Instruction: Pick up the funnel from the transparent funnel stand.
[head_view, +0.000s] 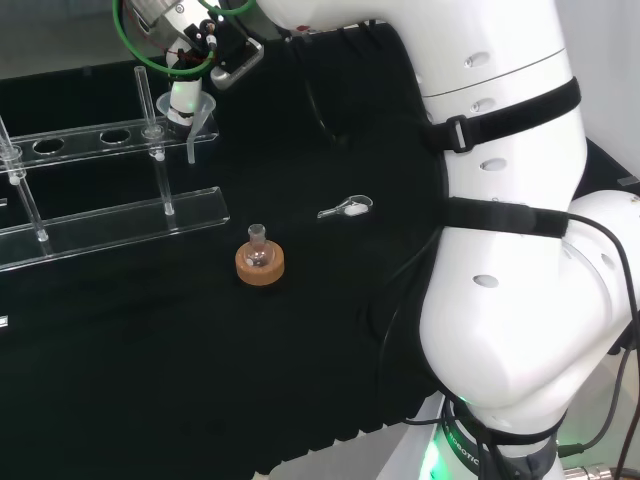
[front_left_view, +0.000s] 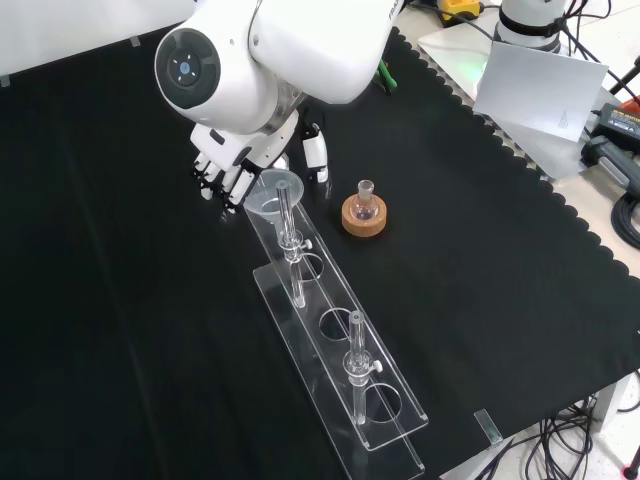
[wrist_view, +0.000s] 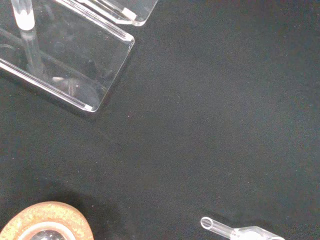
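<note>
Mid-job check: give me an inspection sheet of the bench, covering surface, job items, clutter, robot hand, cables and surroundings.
Surface: black cloth over the bench, scalloped along one edge.
Job's things: clear plastic funnel sits in the end hole of the transparent funnel stand; the other holes look empty.
Clutter: small round glass flask on a cork ring; small clear scoop-like piece lying on the cloth.
Robot hand: black and white robot hand right at the funnel, fingers curled beside its rim; whether they grip it, cannot tell.
Cables: green cable looping by the wrist; black cables off the bench edge.
Surroundings: grey sheet beyond the cloth.
</note>
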